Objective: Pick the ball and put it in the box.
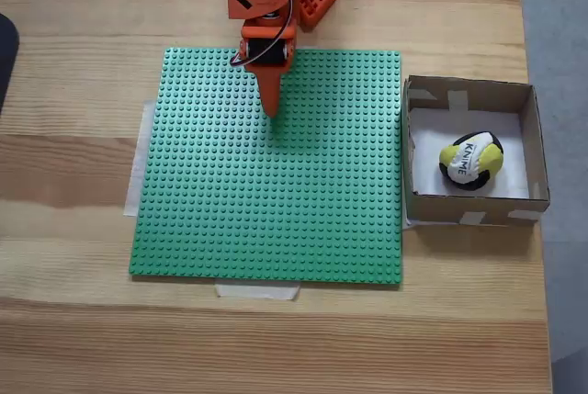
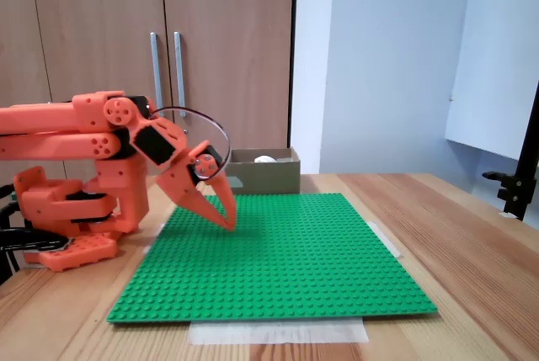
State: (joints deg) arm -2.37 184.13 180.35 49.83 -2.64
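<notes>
The ball [image 1: 471, 161], yellow, black and white with black lettering, lies inside the box [image 1: 470, 92], a little toward four o'clock from the centre of its white bottom. The box sits at three o'clock on the wooden surface [image 1: 83, 164], just beside the right edge of the green studded baseplate [image 1: 276, 192] in a fixed view. In another fixed view the box [image 2: 268, 174] stands beyond the plate's far edge, with a pale bit of the ball [image 2: 265, 159] showing over its wall. The orange arm [image 2: 76, 130] is folded back over its base. The hand [image 1: 272, 111] is empty, its jaws closed to a point, tipped down over the plate toward twelve o'clock and well apart from the box. Pale tape [image 1: 257, 291] holds the plate's edges to the surface.
</notes>
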